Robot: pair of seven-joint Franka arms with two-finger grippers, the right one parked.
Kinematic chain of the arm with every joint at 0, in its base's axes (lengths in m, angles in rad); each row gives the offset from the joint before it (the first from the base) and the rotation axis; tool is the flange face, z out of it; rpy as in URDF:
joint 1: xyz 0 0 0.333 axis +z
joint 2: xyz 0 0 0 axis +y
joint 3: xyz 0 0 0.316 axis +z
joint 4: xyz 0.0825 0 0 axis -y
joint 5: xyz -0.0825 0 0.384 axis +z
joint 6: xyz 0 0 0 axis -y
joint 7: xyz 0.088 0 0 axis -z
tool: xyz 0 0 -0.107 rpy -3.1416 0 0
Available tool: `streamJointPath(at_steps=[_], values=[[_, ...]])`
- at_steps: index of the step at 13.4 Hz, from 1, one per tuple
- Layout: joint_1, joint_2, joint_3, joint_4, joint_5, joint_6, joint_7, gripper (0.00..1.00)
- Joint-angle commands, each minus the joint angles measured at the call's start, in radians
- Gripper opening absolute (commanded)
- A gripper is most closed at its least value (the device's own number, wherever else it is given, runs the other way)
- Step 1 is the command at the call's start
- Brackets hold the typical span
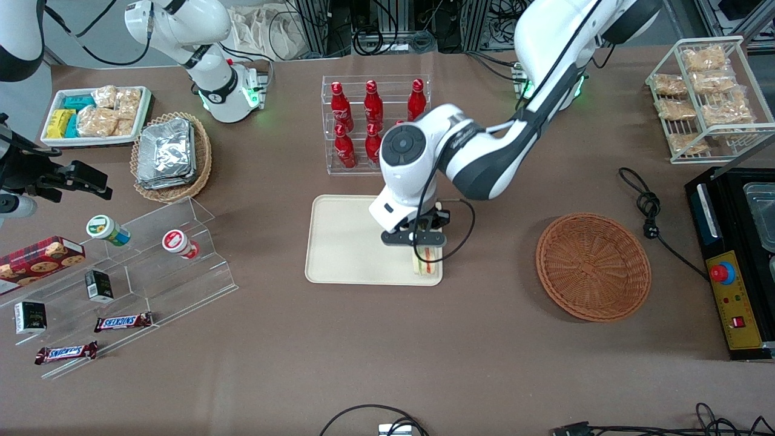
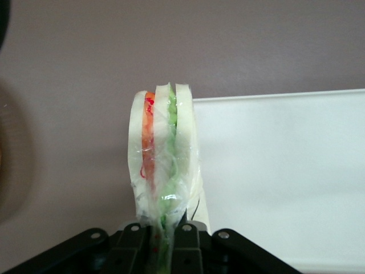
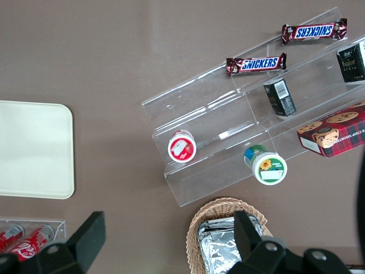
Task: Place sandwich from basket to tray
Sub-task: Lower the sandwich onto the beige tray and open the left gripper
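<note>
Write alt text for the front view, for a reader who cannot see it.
The left arm's gripper holds the wrapped sandwich upright over the corner of the cream tray nearest the front camera and the working arm's end. The round reddish-brown basket sits empty beside the tray, toward that same end of the brown table.

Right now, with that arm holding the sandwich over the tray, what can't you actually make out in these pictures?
- Front view: whether the sandwich touches the tray; the tool covers its top.
- Left wrist view: the tool's fingertips, cut off by the edge; the sandwich hides the tray corner.
- Basket: blurred in that view.
</note>
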Motion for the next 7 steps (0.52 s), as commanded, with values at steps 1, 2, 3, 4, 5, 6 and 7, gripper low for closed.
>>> streamJointPath(at_steps=[1,2,3,4,5,6,7], values=[[0.001,0.003,-0.004,-0.1,0.049,0.076,-0.05,0.0],[0.001,0.003,-0.004,-0.13,0.06,0.099,-0.051,0.0],[0.001,0.013,-0.004,-0.142,0.061,0.122,-0.053,0.0],[-0.002,0.029,-0.003,-0.145,0.066,0.142,-0.06,0.0],[-0.005,0.05,-0.004,-0.145,0.084,0.162,-0.08,0.0],[-0.006,0.064,-0.004,-0.145,0.11,0.175,-0.102,0.0],[-0.008,0.073,-0.004,-0.147,0.127,0.176,-0.117,0.0]])
